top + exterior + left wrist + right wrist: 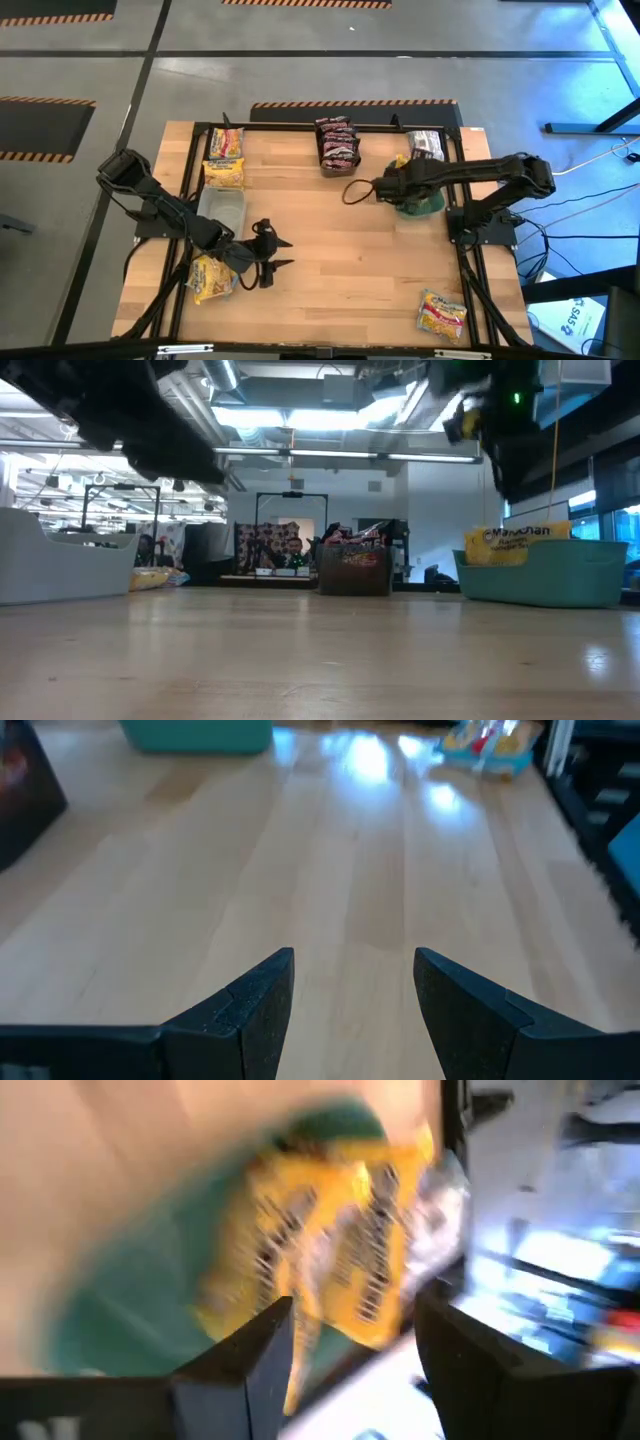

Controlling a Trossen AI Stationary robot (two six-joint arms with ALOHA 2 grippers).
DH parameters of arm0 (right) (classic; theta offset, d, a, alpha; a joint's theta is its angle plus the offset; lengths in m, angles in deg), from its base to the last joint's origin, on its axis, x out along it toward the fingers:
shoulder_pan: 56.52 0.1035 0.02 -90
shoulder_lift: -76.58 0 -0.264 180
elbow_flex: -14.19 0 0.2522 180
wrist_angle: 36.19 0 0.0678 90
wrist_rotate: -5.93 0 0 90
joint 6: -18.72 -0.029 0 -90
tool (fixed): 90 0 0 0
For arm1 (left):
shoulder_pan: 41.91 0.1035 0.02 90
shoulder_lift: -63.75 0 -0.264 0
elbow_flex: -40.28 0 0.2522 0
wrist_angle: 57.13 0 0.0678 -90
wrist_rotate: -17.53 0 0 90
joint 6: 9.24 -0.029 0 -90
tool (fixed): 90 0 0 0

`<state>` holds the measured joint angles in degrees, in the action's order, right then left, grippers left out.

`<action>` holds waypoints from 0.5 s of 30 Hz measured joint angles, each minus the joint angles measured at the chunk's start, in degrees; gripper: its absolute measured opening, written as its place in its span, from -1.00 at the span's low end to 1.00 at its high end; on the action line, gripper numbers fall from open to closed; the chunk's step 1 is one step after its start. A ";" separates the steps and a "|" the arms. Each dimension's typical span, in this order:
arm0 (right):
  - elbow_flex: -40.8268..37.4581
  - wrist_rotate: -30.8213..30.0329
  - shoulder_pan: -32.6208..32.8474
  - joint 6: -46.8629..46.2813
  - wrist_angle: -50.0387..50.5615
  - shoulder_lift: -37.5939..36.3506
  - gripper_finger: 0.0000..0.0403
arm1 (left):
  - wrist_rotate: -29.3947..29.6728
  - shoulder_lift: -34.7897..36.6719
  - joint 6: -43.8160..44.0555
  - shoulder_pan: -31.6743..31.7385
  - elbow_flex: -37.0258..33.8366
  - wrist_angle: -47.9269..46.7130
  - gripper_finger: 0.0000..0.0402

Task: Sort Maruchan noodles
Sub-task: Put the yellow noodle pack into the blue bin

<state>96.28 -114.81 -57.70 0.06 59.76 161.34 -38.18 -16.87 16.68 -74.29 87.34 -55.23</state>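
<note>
Over the green dish [425, 205] at centre right, the right gripper [350, 1330] is held with fingers spread, a yellow packet [320, 1250] lying beneath as sorted; the left gripper [352, 990] waits spread-fingered at lower left.

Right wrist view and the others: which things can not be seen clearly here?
- Right wrist view: yellow packet over the green dish is motion-blurred; print unreadable.
- High view: arm hides most of the green dish.
- Low view: both arms cut off by the top edge.
</note>
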 joint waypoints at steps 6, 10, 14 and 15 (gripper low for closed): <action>-2.41 -1.82 11.31 -3.34 -24.67 -2.27 -0.18 | 1.25 -0.90 -6.12 0.87 0.02 3.70 0.00; -9.38 -5.18 17.77 3.42 -51.34 -1.78 -0.21 | 0.56 -1.66 -7.96 2.45 0.02 7.11 0.00; -18.05 -3.04 20.90 10.90 -77.95 -0.23 -0.22 | -0.97 -1.64 -8.48 3.66 1.62 5.40 0.00; -19.82 -2.20 21.22 12.10 -82.88 -0.03 -0.22 | -0.96 -1.64 -8.56 3.72 2.53 3.58 0.00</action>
<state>76.46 -117.00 -36.48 12.16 -23.12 161.30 -39.15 -18.51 8.12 -70.57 89.87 -51.65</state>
